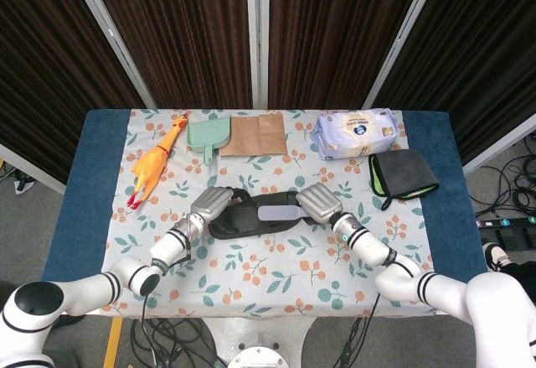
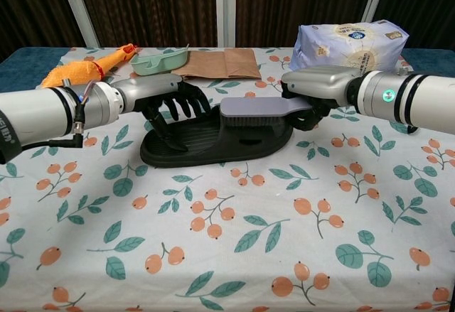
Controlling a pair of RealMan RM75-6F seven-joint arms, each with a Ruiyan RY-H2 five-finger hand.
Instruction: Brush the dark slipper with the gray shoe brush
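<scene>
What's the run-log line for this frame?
phase: brushing | left hand: holds dark slipper at one end | right hand: grips gray shoe brush, bristles on the slipper

Matt black rubbery slipper [image 2: 213, 138]; smooth gray plastic brush [image 2: 256, 107]; printed cloth covers the bench [image 2: 298, 255]; satin metallic right hand [image 2: 316, 88].

No text can be read with confidence. The wipes pack [image 1: 358, 132], well beyond the right hand's fingers [image 2: 307, 117], carries a round printed label, its lettering too small to make out in either view.
</scene>
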